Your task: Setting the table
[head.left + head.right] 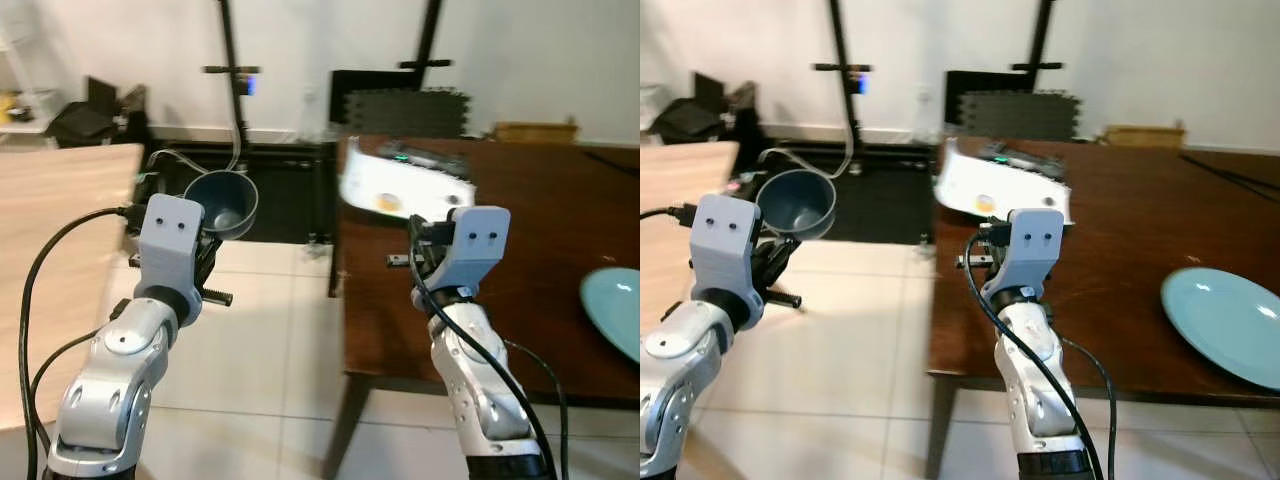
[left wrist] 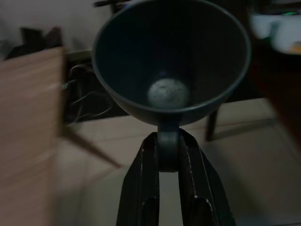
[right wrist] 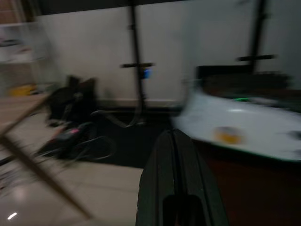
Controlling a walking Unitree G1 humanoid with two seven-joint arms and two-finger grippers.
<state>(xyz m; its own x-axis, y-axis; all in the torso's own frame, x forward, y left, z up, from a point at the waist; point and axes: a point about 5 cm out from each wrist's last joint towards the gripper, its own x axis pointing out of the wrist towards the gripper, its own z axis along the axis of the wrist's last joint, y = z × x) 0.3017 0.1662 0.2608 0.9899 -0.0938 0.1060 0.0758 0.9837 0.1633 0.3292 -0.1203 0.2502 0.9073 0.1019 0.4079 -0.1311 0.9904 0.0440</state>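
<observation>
A dark blue-grey cup (image 1: 222, 203) hangs over the tiled floor, left of the dark wooden table (image 1: 540, 215). My left gripper (image 2: 168, 143) is shut on the cup's handle (image 2: 168, 148), and the cup's mouth faces the wrist camera. A light blue plate (image 1: 1228, 322) lies on the table near its right front edge. Over the table's near left corner my right gripper (image 3: 173, 139) is shut with nothing between its fingers.
A white device (image 1: 402, 184) lies on the table's far left part. A light wooden tabletop (image 1: 50, 235) stands to the left. Black stands (image 1: 232, 80), cables (image 1: 185, 158) and bags (image 1: 85, 118) line the far wall. Tiled floor (image 1: 270, 330) runs between the two tables.
</observation>
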